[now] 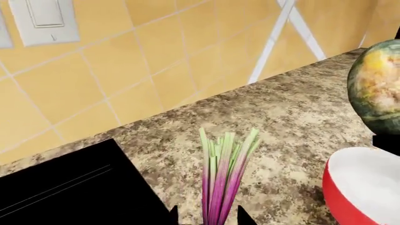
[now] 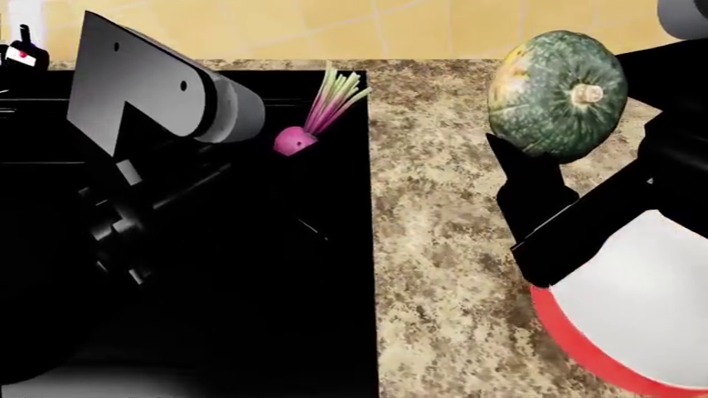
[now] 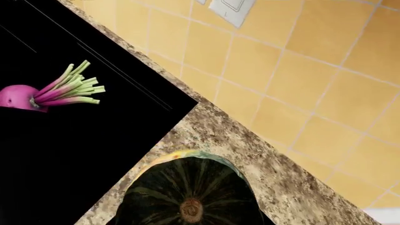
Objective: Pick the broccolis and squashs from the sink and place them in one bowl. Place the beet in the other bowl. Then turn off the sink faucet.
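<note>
Right gripper [image 2: 542, 166] clamped on the squash [image 2: 556, 93], held above the granite counter [image 2: 443, 249], red bowl [image 2: 631, 307] at its 5 o'clock. Left gripper [image 1: 208, 216] gripping the beet [image 2: 294, 141] by the bulb over the sink [image 2: 221, 274], stalks pointing to 1 o'clock. Faucet lever [image 2: 20, 51] at 10 o'clock.

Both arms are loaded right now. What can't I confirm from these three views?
- Broccoli: in no view; the left arm covers much of the sink in the head view.
- Faucet lever state: cut off at the head view's edge.
- Second bowl: only one red bowl shows, partly behind the right arm.
- Left gripper's hold on the beet: fingertips barely enter the left wrist view.
- Right gripper's fingers: hidden by the squash.
</note>
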